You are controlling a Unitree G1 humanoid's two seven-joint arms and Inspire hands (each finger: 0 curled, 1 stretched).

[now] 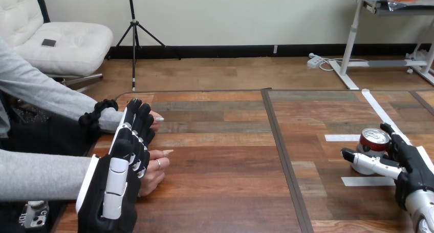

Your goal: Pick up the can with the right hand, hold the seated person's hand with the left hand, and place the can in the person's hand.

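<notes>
A red and silver can (372, 139) stands upright on the table's right side. My right hand (412, 164) is round it, thumb across its lower front and fingers behind it. At the left edge my left hand (120, 166) shows its back, fingers straight and pointing away from me. It hovers above the person's two hands: the far one (155, 119) peeks out past my fingertips, and the near one (156, 166) shows beside my palm with curled fingers. My thumb holds neither of them.
The wooden table (220, 182) has a dark seam (281, 151) running front to back down its middle. White tape strips (342, 138) lie around the can, with another strip (366, 181) near my right thumb. The person's grey sleeves come in from the left.
</notes>
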